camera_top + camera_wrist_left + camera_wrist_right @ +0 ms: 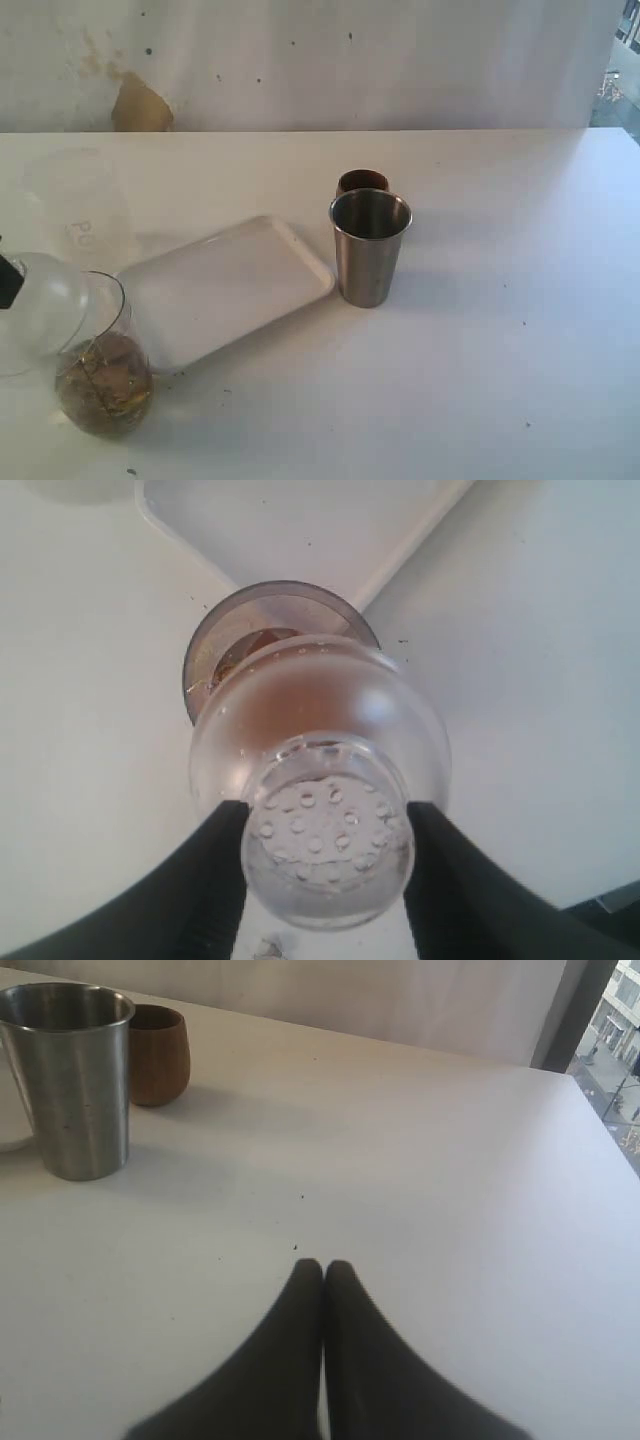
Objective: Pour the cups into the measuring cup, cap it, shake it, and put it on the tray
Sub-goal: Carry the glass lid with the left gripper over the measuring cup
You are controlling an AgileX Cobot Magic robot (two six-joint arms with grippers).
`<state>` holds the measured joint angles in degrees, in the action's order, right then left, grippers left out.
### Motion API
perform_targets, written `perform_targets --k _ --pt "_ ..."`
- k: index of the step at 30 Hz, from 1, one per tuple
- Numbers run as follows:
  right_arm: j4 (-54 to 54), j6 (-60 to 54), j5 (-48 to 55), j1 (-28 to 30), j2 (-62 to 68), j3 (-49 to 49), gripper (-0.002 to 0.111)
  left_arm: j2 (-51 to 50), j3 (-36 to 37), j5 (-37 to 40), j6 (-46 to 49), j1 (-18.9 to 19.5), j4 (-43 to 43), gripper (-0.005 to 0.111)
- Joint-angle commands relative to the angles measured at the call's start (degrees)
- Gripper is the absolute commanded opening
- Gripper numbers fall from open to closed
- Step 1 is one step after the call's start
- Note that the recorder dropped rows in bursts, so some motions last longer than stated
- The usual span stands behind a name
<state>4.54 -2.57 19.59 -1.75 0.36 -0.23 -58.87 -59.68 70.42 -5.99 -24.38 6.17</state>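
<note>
**A:** The counter point(500, 350) first. Why is the right claw point(322, 1268) idle over it?

**B:** Its jaws are pressed together on nothing, low over bare surface. Capping looks like a one-arm job to me, so it sits clear.

**A:** And the tray point(230, 285)?

**B:** It lies just beyond the left claw point(325, 815), past the measuring cup point(100, 385), with nothing on it. It is the last stop, so having it close means a short carry.

**A:** Where is the measuring cup itself?

**B:** Upright on the counter, right beneath that claw and a little ahead of it, near the tray's corner. It has brownish contents in the bottom.

**A:** The steel tumbler point(368, 255)?

**B:** Upright, well ahead of the right claw and off to one side. It is far from the left claw, so I judge nothing gets knocked.

**A:** What is the left claw holding?

**B:** It is clamped on the knob of a clear domed cap point(320, 730), a finger on either side. That leaves the wide skirt free to drop onto the rim. The cap looks unseated, but I cannot tell whether it touches the rim.

**A:** The wooden cup point(362, 181)?

**B:** Just beside the tumbler, on the side away from the right claw.
</note>
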Motion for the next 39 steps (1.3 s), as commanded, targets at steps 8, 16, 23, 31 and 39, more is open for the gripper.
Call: perform_targets --k 8,16,23,31,39 --pt "0.0 -0.3 -0.2 0.1 -0.4 0.2 0.0 -5.4 0.3 -0.5 0.5 -0.3 -5.2 0.0" --pt "0.0 -0.3 -0.2 0.1 -0.4 0.2 0.0 -5.5 0.3 -2.5 0.5 -0.3 -4.8 0.0" --pt "0.0 -0.3 -0.2 0.1 -0.4 0.2 0.0 -7.1 0.3 -6.0 0.5 -0.3 -4.7 0.0" --pt "0.0 -0.3 -0.2 0.1 -0.4 0.2 0.0 -9.8 0.3 -8.2 0.5 -0.3 -3.9 0.0" --pt "0.0 -0.3 -0.2 0.1 -0.4 0.2 0.0 -9.8 0.3 -7.8 1.6 -0.3 -3.9 0.0"
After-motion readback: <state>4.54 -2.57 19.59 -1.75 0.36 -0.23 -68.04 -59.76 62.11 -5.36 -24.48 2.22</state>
